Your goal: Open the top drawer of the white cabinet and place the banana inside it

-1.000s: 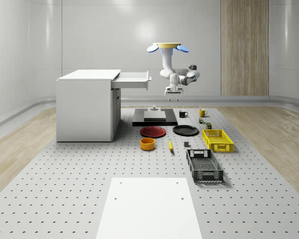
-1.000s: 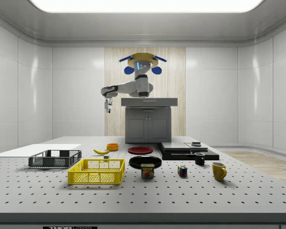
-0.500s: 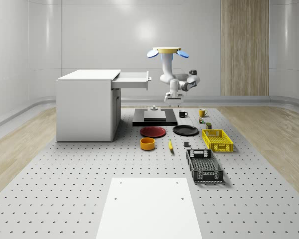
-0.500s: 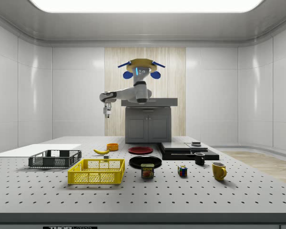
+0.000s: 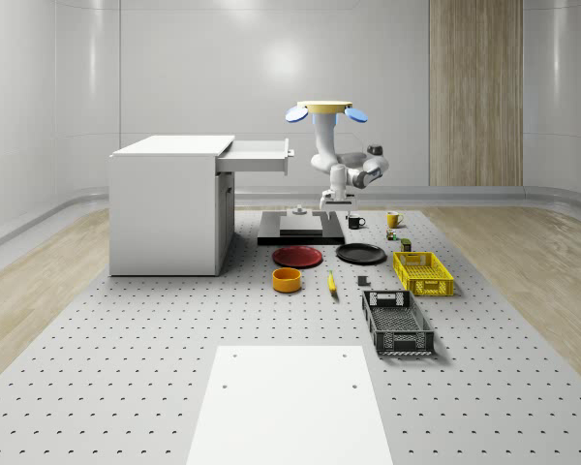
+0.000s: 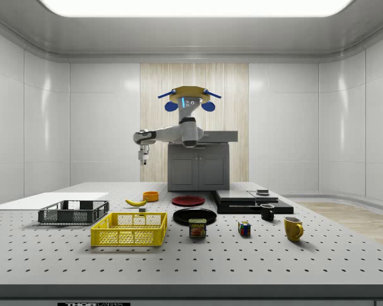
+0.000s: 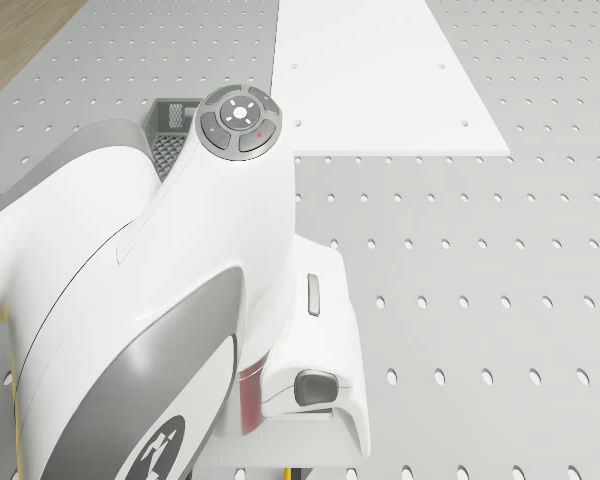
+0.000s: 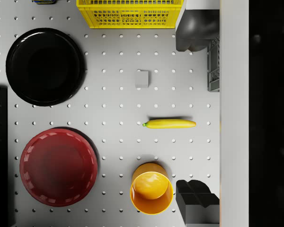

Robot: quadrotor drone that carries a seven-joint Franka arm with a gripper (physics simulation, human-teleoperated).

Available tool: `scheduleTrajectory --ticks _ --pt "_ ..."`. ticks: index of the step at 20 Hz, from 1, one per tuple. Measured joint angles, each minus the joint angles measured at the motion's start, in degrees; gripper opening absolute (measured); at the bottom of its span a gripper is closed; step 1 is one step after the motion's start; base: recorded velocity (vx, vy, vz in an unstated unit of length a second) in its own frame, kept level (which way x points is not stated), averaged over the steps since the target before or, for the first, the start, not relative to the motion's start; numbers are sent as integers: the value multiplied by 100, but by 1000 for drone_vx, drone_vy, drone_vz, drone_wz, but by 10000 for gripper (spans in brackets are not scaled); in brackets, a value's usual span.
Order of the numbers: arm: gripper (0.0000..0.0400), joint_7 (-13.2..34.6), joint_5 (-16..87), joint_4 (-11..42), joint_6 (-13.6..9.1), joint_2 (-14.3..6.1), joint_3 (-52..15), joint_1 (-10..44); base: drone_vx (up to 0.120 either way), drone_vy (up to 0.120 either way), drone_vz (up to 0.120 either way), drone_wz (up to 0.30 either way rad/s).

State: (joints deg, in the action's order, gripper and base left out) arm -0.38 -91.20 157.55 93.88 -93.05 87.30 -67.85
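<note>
The white cabinet (image 5: 169, 205) stands on the whole-scene view's left, its top drawer (image 5: 259, 155) pulled out. The yellow banana (image 5: 331, 282) lies on the perforated table between the orange bowl (image 5: 287, 279) and a small grey block (image 8: 142, 78). It also shows as banana (image 6: 136, 203) in the side view and banana (image 8: 170, 124) in the wrist view. The drone (image 5: 326, 108) hovers beside the open drawer, arm bent downward. My gripper (image 5: 334, 199) hangs open and empty, high above the banana. In the wrist view the gripper (image 8: 187, 113) has its dark fingers (image 8: 199, 28) spread wide on either side of the banana.
A red plate (image 5: 298, 256) and a black plate (image 5: 360, 254) lie near the banana. A yellow basket (image 5: 422, 272) and a black crate (image 5: 396, 322) stand to the whole-scene view's right. A black slab (image 5: 300, 230), two mugs (image 5: 355, 222) and a white board (image 5: 289, 402) also lie on the table.
The drone has sunk lower beside the drawer, and the arm and gripper have come down with it. The banana and drawer have not moved.
</note>
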Motion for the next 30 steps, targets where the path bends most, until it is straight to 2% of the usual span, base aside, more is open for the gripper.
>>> scheduleTrajectory --ticks 5,12,19,30 --pt "400 0 1 0 3 -4 0 0 96 0 -120 0" --pt "400 0 3 0 7 -7 0 0 0 80 -120 0" --pt "400 0 4 0 9 -10 0 0 0 0 -120 0" --pt "400 -2 5 0 12 -13 0 -2 109 0 -120 0"
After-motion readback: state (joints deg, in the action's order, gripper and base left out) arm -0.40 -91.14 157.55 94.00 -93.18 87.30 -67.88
